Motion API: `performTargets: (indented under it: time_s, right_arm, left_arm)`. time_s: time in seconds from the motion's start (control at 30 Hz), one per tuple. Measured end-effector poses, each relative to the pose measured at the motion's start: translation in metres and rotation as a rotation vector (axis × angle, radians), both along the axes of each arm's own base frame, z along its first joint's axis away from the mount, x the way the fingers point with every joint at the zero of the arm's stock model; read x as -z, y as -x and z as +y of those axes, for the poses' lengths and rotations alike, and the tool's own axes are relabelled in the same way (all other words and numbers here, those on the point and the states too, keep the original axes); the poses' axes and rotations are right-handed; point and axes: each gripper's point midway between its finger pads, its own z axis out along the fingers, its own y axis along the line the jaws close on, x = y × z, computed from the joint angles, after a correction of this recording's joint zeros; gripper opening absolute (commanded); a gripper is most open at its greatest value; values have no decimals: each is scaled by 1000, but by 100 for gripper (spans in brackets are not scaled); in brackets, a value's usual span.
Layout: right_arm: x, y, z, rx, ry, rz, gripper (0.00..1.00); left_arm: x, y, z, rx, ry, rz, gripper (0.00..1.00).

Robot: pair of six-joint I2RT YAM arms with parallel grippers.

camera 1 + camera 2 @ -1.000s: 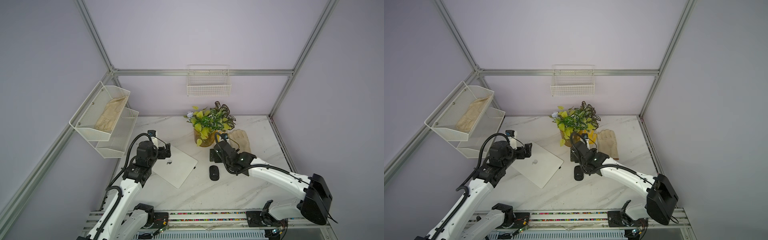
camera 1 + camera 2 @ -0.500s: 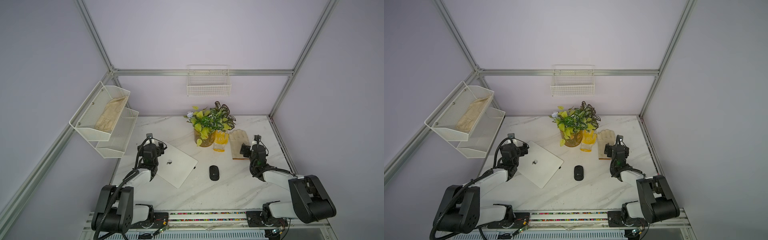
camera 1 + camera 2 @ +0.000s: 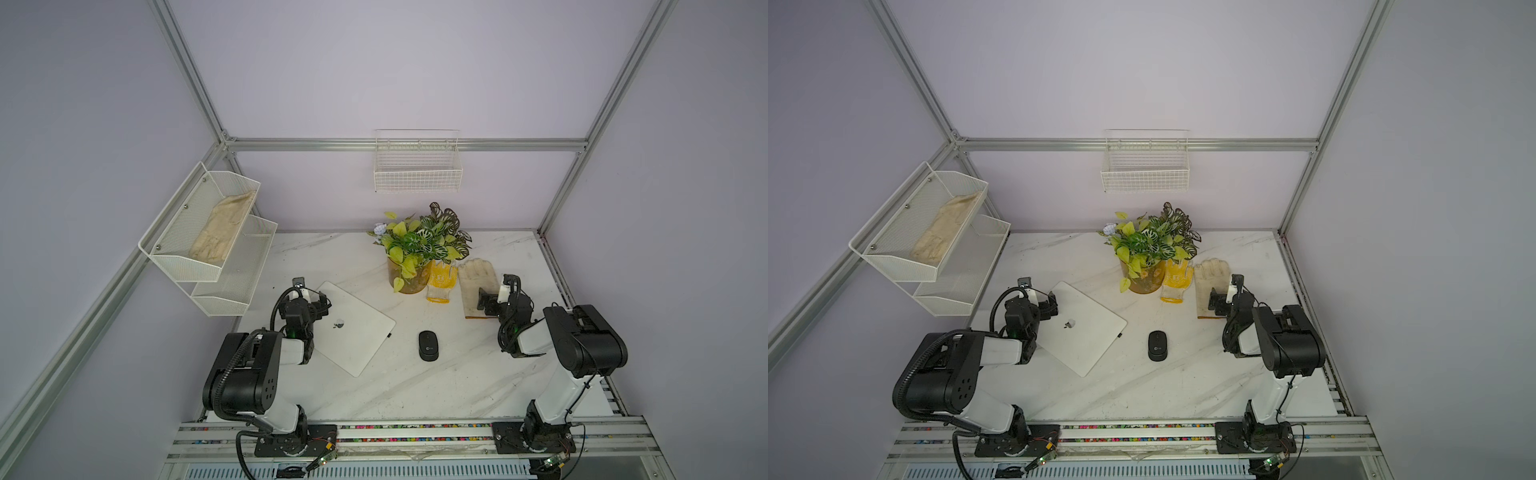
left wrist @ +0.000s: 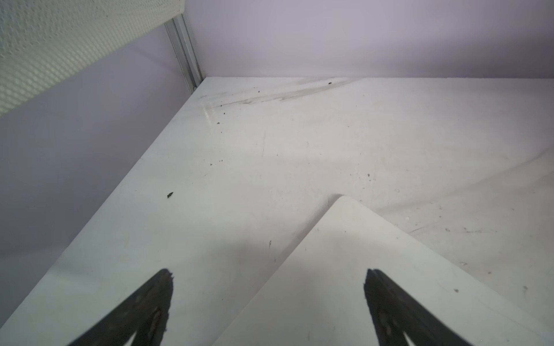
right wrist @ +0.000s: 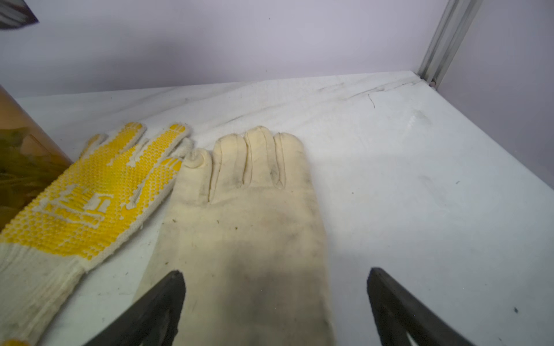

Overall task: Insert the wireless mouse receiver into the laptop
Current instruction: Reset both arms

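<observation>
The laptop (image 3: pixel 353 332) (image 3: pixel 1084 332) lies closed on the left half of the white marble table (image 3: pixel 415 395). Its dark apple logo faces up, and it is turned so that one corner points to the far side. The wireless mouse receiver (image 3: pixel 389 335) (image 3: pixel 1119 335) shows in both top views only as a tiny dark stub touching the right edge of the laptop, close to its right corner. It is too small to tell how deep it sits there. A black oval mouse (image 3: pixel 428 345) rests on the table just to the right of it, apart from the laptop. The left gripper (image 3: pixel 322 302) (image 4: pixel 268 275) hangs low over the far-left corner of the laptop with its jaws wide apart and nothing between them. In the left wrist view one finger (image 4: pixel 389 302) is above the lid and the other is above the bare table. The right gripper (image 3: pixel 484 301) (image 5: pixel 275 275) is also spread wide and holds nothing. It is above the cuff end of a cream glove (image 3: pixel 478 278) (image 5: pixel 248 209) that lies flat at the right side of the table. Just left of this glove lies a yellow dotted glove (image 3: pixel 440 280) (image 5: pixel 90 203), and this one touches the pot of a potted plant (image 3: pixel 419 245) with green and striped leaves. A white wire basket (image 3: pixel 417 170) hangs on the far wall. A two-tier mesh shelf (image 3: pixel 232 286) hangs on the left wall, with a worn pale glove (image 3: pixel 222 230) in its upper tier.
</observation>
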Motion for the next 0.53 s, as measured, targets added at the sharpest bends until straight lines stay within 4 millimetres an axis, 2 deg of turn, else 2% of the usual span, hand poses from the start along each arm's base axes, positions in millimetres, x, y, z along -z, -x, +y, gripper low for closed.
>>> performTargets:
  time_s: [0.07,0.53]
  right_arm:
    - [-6,-4,-2,-6,-6,-20,97]
    - [-8,-6,1,-28,-16,-24,97]
  left_arm:
    - [-4,-2,-1,7,2,-16,100]
    - [-8,-3,-2,16,-2,-33,100]
